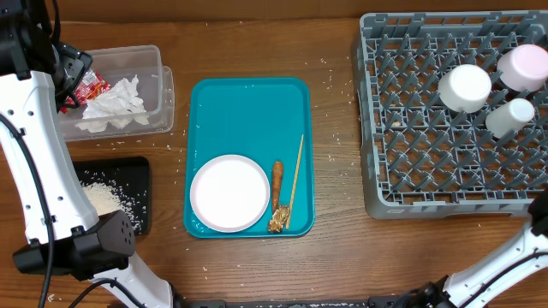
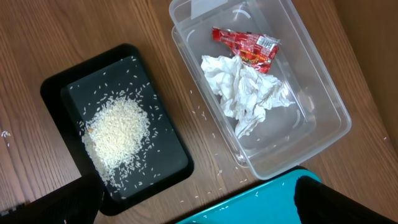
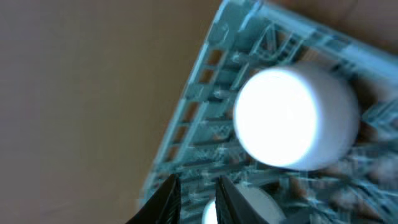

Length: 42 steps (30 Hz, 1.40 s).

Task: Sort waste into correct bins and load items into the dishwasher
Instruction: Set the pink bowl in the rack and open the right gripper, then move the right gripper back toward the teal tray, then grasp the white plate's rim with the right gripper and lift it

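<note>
The clear tub (image 1: 163, 85) at the back left holds the white napkin (image 1: 111, 107) and the red wrapper (image 1: 90, 85). The black tray (image 1: 133, 171) holds rice (image 1: 101, 198). The pink-white plate (image 1: 229, 193), the carrot (image 1: 276, 184) and the brown scrap (image 1: 278, 221) lie on the teal tray. The grey rack (image 1: 411, 128) holds two upturned bowls (image 1: 465, 88) (image 1: 524, 67) and the cup (image 1: 509, 117). My left gripper (image 2: 199, 202) is open and empty, high above the tub (image 2: 323, 93) and the rice (image 2: 118, 134). My right gripper (image 3: 198, 199) is almost closed and empty over the rack edge (image 3: 205, 99), near a bowl (image 3: 295, 118).
The large teal tray (image 1: 248, 111) lies mid-table with a thin wooden stick (image 1: 295, 171) beside the carrot. Stray rice grains dot the wooden table around the trays. My right arm (image 1: 514, 257) runs along the front right and leaves the overhead view.
</note>
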Motion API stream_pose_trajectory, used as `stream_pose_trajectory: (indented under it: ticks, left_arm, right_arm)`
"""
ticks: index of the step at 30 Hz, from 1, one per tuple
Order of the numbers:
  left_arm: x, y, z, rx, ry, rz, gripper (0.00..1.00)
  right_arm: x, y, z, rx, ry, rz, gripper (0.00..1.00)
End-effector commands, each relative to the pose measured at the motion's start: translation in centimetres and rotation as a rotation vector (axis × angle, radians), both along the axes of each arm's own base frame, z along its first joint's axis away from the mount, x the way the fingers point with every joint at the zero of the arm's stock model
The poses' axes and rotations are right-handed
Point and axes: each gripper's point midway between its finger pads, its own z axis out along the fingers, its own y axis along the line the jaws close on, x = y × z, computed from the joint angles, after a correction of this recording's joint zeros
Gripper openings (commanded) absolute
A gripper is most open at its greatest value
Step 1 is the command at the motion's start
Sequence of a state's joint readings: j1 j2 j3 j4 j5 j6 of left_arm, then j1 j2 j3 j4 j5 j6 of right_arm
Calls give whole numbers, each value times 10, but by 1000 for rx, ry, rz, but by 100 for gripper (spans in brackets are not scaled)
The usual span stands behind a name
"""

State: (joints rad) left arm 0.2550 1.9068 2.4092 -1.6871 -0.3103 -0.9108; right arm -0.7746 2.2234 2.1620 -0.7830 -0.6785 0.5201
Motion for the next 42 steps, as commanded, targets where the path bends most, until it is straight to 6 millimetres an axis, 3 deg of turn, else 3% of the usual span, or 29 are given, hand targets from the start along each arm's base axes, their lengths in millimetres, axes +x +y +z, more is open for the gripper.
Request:
stream_pose_trajectory:
  ticks: [1, 2, 5, 8, 10, 11, 13, 14, 17, 19, 21, 27, 31, 35, 42]
  left_arm:
    - [-1, -2, 4, 2, -13, 6, 100]
    - [-1, -2, 4, 2, -13, 6, 100]
    - [-1, -2, 4, 2, -13, 6, 100]
    - [-1, -2, 4, 2, -13, 6, 100]
    - [-1, -2, 4, 2, -13, 6, 100]
    - [-1, -2, 4, 2, -13, 6, 100]
    - [-1, -2, 4, 2, -13, 6, 100]
    - [-1, -2, 4, 2, -13, 6, 100]
    - [-1, -2, 4, 2, -13, 6, 100]
    - [-1, -2, 4, 2, -13, 6, 100]
    - [-1, -2, 4, 2, -13, 6, 100]
    - [-1, -2, 4, 2, -13, 6, 100]
    - [-1, -2, 4, 2, -13, 6, 100]
    - [-1, -2, 4, 2, -13, 6, 100]
    - [-1, -2, 4, 2, -13, 6, 100]
  right_arm:
    - [-10, 11, 50, -343, 95, -63, 22]
    - [-10, 21, 54, -357, 106, -53, 22]
    - [-4, 79, 70, -356, 114, 52, 22]
    - [-1, 154, 72, -319, 116, 255, 24]
    - [-4, 205, 63, -295, 154, 393, 27]
    - [-8, 229, 56, -289, 185, 458, 31]
    - [-19, 277, 40, -295, 257, 596, 58]
    - [-30, 316, 26, -314, 332, 699, 74]
    - [-49, 373, 3, -375, 459, 829, 86]
    - [-62, 412, -11, -435, 518, 920, 99]
    - [-71, 446, -22, -506, 556, 988, 100]
    - [-96, 526, -55, -578, 636, 1061, 100]
    - [-118, 563, -71, -587, 678, 1116, 100]
    - [-138, 592, -85, -619, 696, 1195, 100]
    - [-159, 623, -111, -646, 732, 1257, 100]
